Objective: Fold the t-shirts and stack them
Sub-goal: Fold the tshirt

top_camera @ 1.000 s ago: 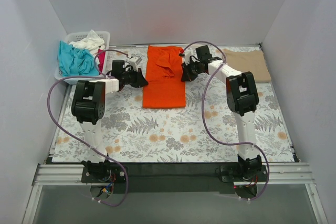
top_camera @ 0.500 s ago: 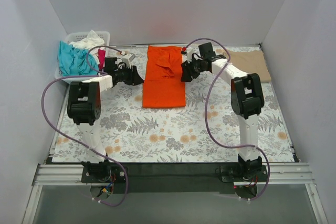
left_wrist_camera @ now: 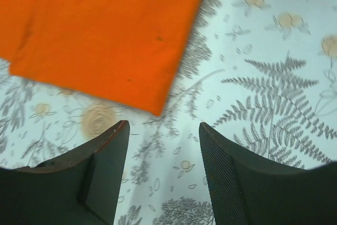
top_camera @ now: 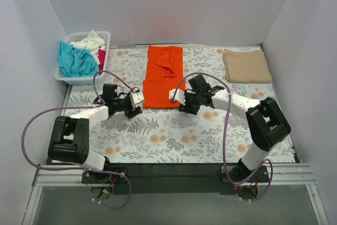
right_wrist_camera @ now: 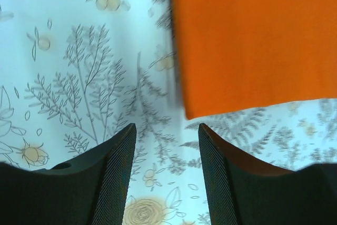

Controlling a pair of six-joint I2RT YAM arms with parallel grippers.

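The bright orange t-shirt (top_camera: 165, 76) lies flat on the flowered table, folded into a long strip with sleeves turned in. My left gripper (top_camera: 136, 105) is open and empty, low over the table just left of the shirt's near left corner (left_wrist_camera: 152, 106). My right gripper (top_camera: 179, 104) is open and empty just right of the near right corner (right_wrist_camera: 192, 110). Neither touches the cloth. A folded tan t-shirt (top_camera: 246, 66) lies at the far right. Teal (top_camera: 75, 60), white (top_camera: 88, 41) and pink-red (top_camera: 101, 56) shirts are heaped in the basket.
The white slatted basket (top_camera: 79, 79) stands at the far left corner. White walls close in the table on three sides. The table's flowered cover (top_camera: 174, 135) runs to the near edge by the arm bases.
Both grippers have drawn back from beside the shirt's far half to its near corners, staying low over the table. The shirt has not moved.
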